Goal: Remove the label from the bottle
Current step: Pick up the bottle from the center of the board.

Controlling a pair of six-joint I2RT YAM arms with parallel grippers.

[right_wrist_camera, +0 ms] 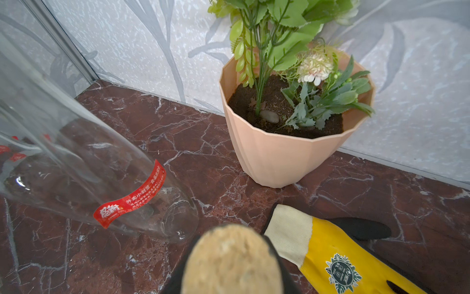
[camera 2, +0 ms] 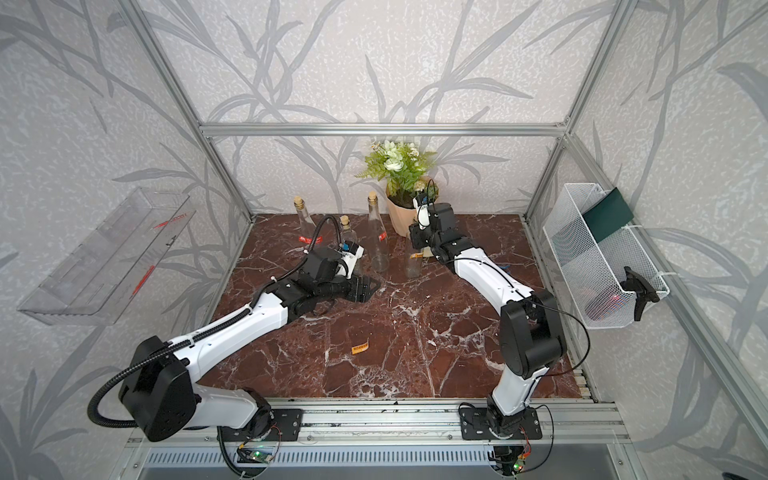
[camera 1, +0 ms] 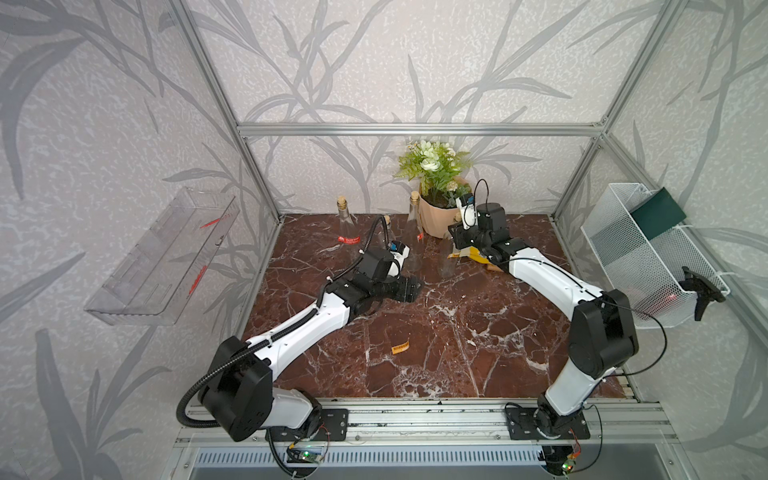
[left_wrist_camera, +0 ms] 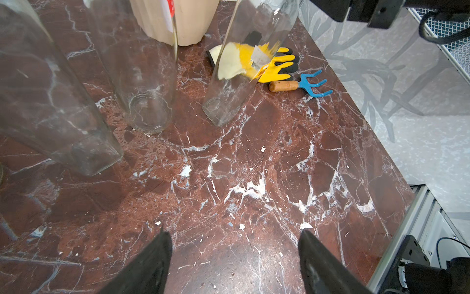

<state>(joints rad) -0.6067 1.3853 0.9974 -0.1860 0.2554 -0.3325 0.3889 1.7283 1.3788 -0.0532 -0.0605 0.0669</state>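
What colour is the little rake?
The rake has blue prongs and a wooden handle; clearest in the left wrist view.

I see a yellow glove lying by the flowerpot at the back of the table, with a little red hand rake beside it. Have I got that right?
Not quite. The hand rake is blue, not red, with a wooden handle; the left wrist view shows it plainly. The rest stands: the yellow glove lies by the flowerpot at the back of the table, with the rake beside it.
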